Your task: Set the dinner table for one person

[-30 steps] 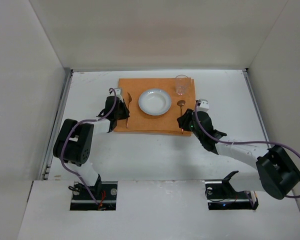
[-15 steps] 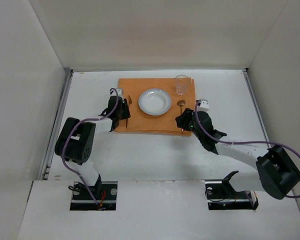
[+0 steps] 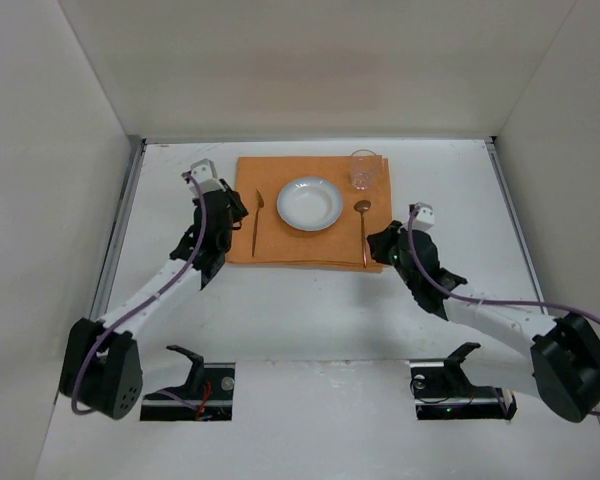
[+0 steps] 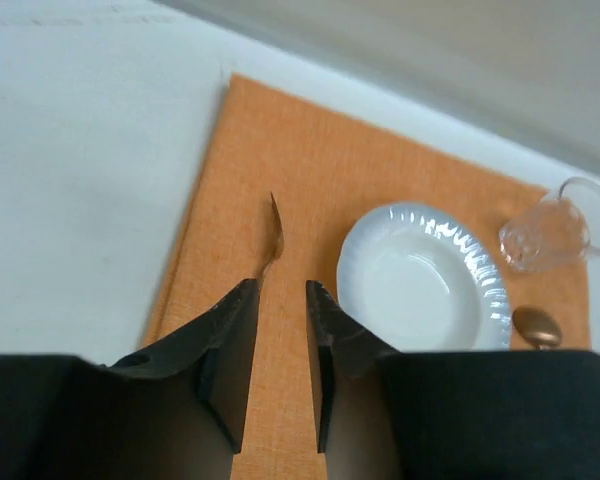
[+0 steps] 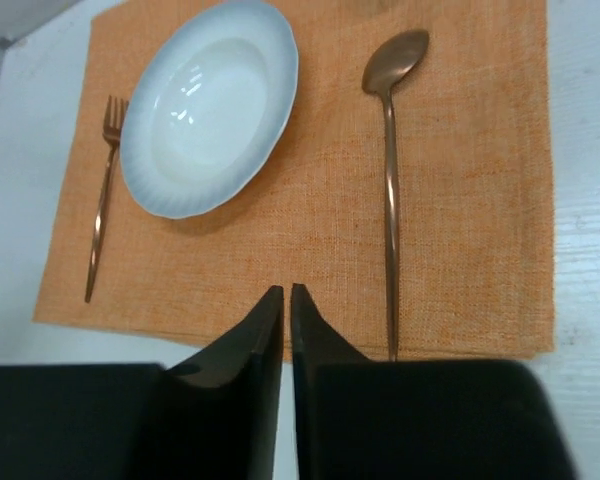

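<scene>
Desk (image 3: pixel 310 310) carries orange cloth (image 3: pixel 310 250) at far centre. Left gripper (image 4: pixel 280 285) hovers by cloth's left edge, fingers slightly spread, holding nothing. On cloth, left to right: fork (image 3: pixel 256 225), white plate (image 3: pixel 310 203), spoon (image 3: pixel 363 235); clear glass (image 3: pixel 364 168) at far right corner. Right gripper (image 5: pixel 286 290) at cloth's near right corner, fingers pressed together, empty.

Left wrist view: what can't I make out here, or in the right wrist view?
- Left wrist: fork handle hidden behind the left gripper; spoon shows only its bowl above the gripper body; glass blurred, clipped by right edge.
- Right wrist: glass lost past the top edge.
</scene>
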